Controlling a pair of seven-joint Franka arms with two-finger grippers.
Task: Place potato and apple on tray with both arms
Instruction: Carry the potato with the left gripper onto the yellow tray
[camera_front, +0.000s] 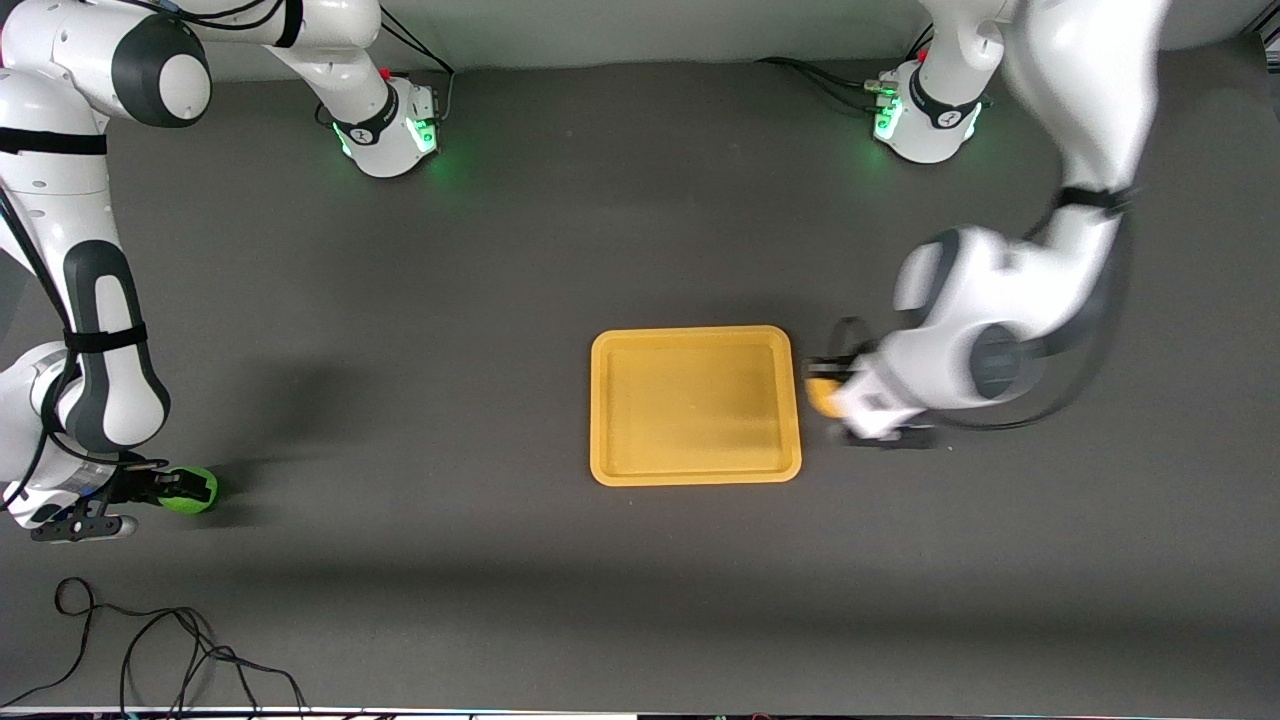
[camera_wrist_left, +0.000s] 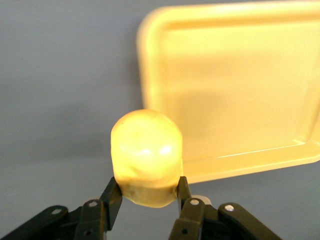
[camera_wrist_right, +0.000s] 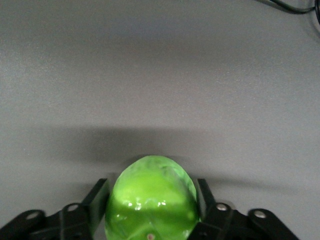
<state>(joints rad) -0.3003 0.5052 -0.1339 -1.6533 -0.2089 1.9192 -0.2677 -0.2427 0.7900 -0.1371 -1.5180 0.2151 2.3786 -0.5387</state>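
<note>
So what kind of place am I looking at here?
Probably a robot test bench: a dark table with a bare tray, the left gripper holding a potato, the right gripper an apple.

**Potato and apple gripped, tray bare**

The tray (camera_front: 696, 405) is a flat orange-yellow rectangle with rounded corners and a low raised rim, lying flat on the dark table near its middle, nothing on it.

The potato (camera_front: 820, 394) is a small yellow-orange lumpy oval, clamped between the fingers of the left gripper (camera_front: 830, 392), at three o'clock from the tray, just beside its rim at the left arm's end. In the left wrist view the potato (camera_wrist_left: 146, 157) stands above the table, the tray's corner (camera_wrist_left: 150, 30) close by.

The apple (camera_front: 190, 489) is small, bright green and roundish, pinched in the right gripper (camera_front: 180, 488), well apart from the tray at about eight o'clock, toward the right arm's end. The right wrist view shows its glossy skin (camera_wrist_right: 151, 197).
</note>
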